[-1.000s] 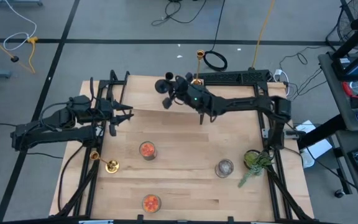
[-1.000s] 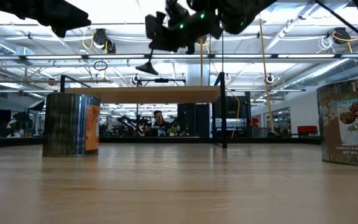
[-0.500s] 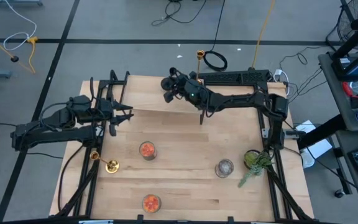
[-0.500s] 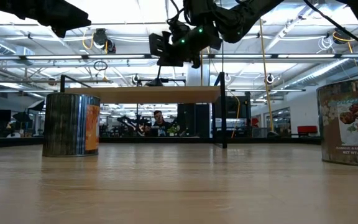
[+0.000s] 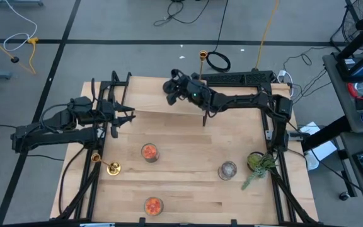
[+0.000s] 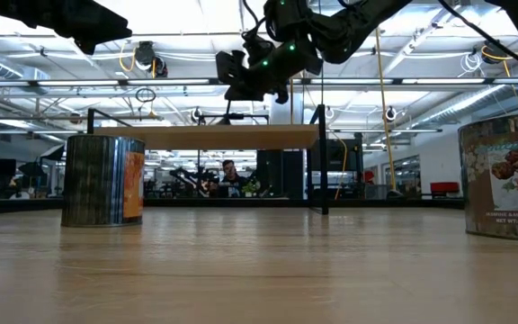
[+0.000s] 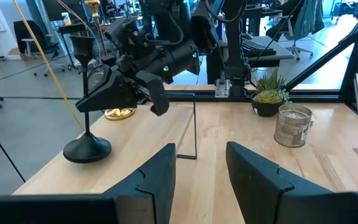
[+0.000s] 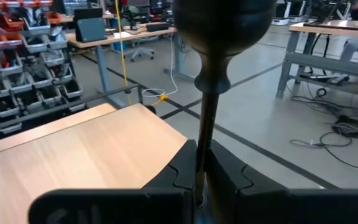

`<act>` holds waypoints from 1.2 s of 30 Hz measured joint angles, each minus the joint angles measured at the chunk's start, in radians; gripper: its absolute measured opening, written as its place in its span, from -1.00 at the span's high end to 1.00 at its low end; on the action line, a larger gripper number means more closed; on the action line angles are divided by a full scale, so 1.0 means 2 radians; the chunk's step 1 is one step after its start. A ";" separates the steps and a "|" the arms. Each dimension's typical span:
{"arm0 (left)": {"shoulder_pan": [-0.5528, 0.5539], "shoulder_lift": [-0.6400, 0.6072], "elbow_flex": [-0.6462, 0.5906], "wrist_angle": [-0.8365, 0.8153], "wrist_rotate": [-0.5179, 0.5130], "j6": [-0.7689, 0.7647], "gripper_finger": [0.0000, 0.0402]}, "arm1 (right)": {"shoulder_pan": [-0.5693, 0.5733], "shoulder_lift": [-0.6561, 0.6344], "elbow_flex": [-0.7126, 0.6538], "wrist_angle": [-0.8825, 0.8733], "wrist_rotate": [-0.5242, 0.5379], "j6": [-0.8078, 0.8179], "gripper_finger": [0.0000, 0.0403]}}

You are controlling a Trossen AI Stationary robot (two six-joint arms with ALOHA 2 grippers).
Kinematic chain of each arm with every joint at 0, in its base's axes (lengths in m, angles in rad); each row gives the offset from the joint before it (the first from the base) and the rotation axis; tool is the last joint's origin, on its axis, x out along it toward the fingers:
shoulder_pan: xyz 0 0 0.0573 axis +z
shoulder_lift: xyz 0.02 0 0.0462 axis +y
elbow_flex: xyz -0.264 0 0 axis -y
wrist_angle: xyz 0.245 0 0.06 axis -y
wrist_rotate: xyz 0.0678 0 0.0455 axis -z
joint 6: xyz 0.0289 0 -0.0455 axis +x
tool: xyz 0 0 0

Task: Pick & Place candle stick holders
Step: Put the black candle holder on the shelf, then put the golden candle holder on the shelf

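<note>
Your right pincer (image 8: pixel 201 177) is clamped tight on the slim stem of the matte black candle stick holder (image 7: pixel 87 99), whose round base sits on the raised wooden shelf (image 7: pixel 120 152) at the far edge of the desk (image 5: pixel 188 189). Your left pincer (image 7: pixel 199 171) waits with its fingers spread and empty, at the desk's left side. One shiny gold brass candle stick holder (image 5: pixel 111 168) stands on the desk near the left edge. Another gold brass candle stick holder (image 5: pixel 202 58) stands on the raised shelf.
</note>
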 joint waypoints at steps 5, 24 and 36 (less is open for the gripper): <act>0.000 0.000 0.000 0.000 0.000 -0.001 0.25 | -0.007 0.000 0.000 -0.003 -0.001 -0.003 0.93; 0.000 0.000 0.000 0.000 0.000 -0.001 0.25 | -0.026 0.000 0.000 -0.013 -0.037 -0.004 0.73; 0.000 0.000 0.000 -0.010 -0.001 -0.011 0.25 | -0.020 -0.012 -0.001 -0.027 -0.038 -0.006 0.66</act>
